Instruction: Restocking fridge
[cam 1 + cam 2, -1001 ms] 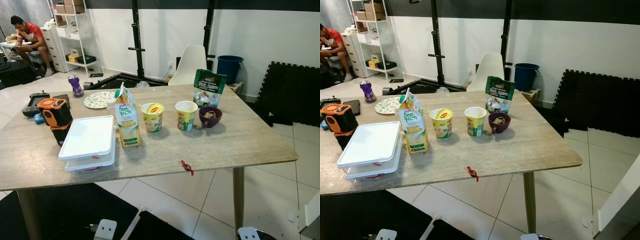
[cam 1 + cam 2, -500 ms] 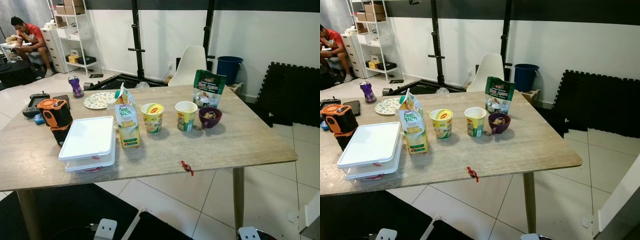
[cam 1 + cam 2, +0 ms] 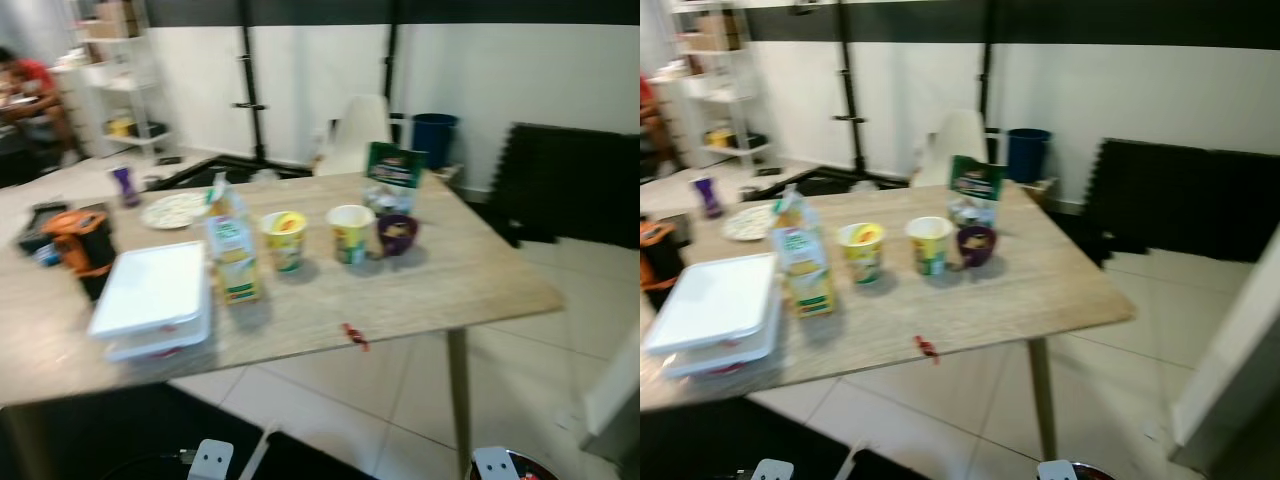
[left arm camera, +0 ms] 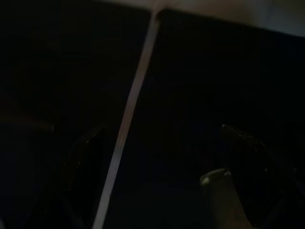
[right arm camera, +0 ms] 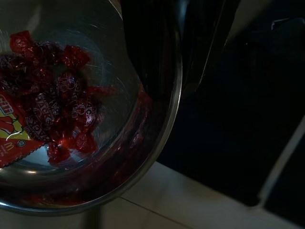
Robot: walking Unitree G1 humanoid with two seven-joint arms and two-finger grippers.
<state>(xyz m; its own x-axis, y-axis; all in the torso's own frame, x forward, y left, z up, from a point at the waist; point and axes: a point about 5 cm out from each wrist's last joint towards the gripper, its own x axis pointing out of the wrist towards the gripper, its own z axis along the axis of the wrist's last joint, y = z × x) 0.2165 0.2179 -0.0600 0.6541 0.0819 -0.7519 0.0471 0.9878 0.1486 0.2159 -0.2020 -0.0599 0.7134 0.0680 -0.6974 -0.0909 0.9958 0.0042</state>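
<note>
I am carrying a metal bowl [image 5: 86, 119] of red-wrapped sweets [image 5: 57, 105] in my right gripper [image 5: 176, 47], whose black fingers are clamped over the bowl's rim, one inside and one outside, while the rest of the restocking is waiting on the desk [image 3: 470, 280] in front of me. No fridge is appearing in front of me, so by my judgement the job is only getting under way: this bowl is the one item in hand, and nothing on the desk looks to be heading for the fridge yet. A juice carton [image 3: 232, 250] is standing near the middle of the desk, with two yellow cups [image 3: 284, 238] and a small purple bowl [image 3: 397, 233] lining up beside it toward the right edge, and a green packet [image 3: 393, 177] is standing at the far edge behind them. A white lidded container [image 3: 152, 298] is sitting toward the left edge, and a single red sweet [image 3: 353, 335] is lying at the near edge. My left gripper [image 4: 162, 181] is hanging idle over a dark floor, its fingers standing apart and holding nothing.
</note>
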